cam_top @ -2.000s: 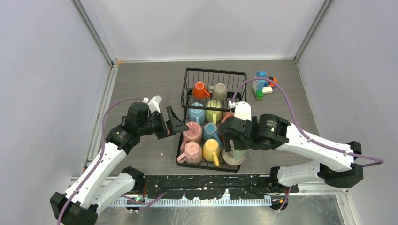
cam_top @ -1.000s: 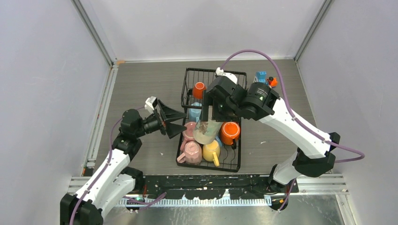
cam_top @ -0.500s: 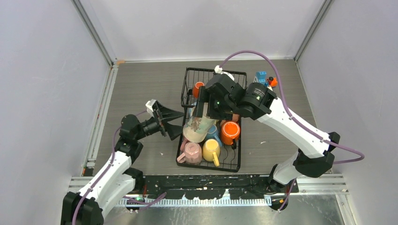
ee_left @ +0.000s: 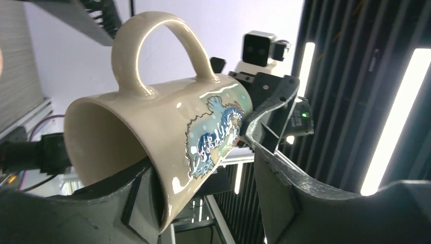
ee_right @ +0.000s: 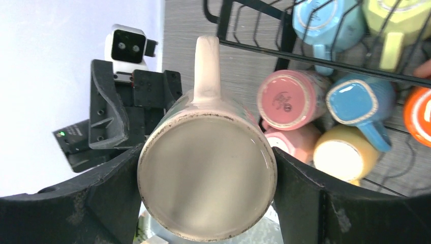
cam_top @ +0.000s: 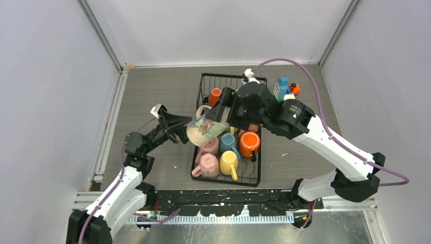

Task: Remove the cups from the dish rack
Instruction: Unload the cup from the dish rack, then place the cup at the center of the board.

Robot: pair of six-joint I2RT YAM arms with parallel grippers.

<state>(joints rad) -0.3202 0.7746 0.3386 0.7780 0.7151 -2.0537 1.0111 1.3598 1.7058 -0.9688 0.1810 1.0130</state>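
A cream cup (cam_top: pixel 206 128) with a blue print hangs on its side over the left edge of the black wire dish rack (cam_top: pixel 259 173). My right gripper (cam_top: pixel 225 117) is shut on its base end; in the right wrist view its fingers press both sides of the cup (ee_right: pixel 207 178). My left gripper (cam_top: pixel 187 127) reaches in from the left, open. One finger lies inside the cup's mouth, and the other stands a little off the printed wall (ee_left: pixel 213 137). More cups stay in the rack: orange (cam_top: pixel 249 144), pink (cam_top: pixel 207 163), yellow (cam_top: pixel 228 161).
An orange cup (cam_top: pixel 215 95) sits in the rack's tall basket end. A colourful toy-block figure (cam_top: pixel 284 87) stands right of the rack at the back. Grey walls close in the table on three sides.
The right arm has carried the cream cup left and tipped it sideways, mouth towards the left gripper. The left gripper rose to meet it and its jaws have narrowed round the rim.
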